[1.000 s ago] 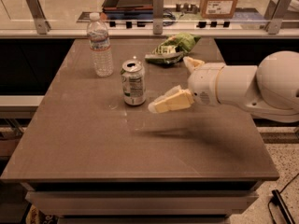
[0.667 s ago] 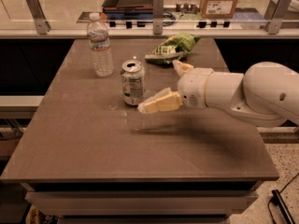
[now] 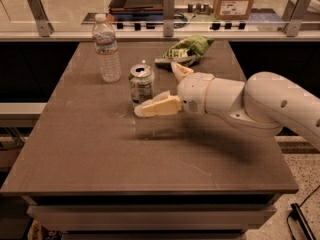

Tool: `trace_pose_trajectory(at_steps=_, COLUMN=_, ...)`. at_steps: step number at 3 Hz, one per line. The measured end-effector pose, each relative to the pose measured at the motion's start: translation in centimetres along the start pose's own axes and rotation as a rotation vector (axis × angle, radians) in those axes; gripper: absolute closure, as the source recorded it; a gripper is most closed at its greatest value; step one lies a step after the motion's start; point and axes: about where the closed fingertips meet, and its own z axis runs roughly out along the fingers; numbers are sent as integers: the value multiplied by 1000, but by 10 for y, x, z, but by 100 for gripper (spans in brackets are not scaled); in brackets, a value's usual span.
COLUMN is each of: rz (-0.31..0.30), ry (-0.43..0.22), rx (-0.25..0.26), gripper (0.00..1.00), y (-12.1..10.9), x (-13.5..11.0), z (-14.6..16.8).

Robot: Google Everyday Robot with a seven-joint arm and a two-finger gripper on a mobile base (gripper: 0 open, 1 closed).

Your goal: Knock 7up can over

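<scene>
At the middle of the worktop [image 3: 75,149], the 7up can [image 3: 141,84] is standing upright — the gripper [image 3: 157,89] is hovering just beside it, wide open and holding nothing, likely poised to close its fingers around it

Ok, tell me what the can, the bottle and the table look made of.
Can: metal, probably aluminium, going by the shiny silver top with a pull tab.
Bottle: clear plastic, with see-through ribbed walls and a white cap.
Table: dull brown top, perhaps laminate; hard to say.
The pincer, just right of the can, looks like pale plastic.
</scene>
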Motion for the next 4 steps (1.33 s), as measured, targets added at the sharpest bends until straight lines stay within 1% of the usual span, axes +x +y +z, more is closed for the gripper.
trace_pose_trajectory(at_steps=2, rz=26, ry=-46, rx=-32, gripper=0, y=-3, x=3, z=19)
trace_pose_trajectory(at_steps=3, rz=29, ry=-59, rx=-50, gripper=15, y=-5, x=6, z=26)
trace_pose_trajectory(at_steps=4, rz=20, ry=-69, rx=-67, gripper=38, y=-6, x=5, z=31)
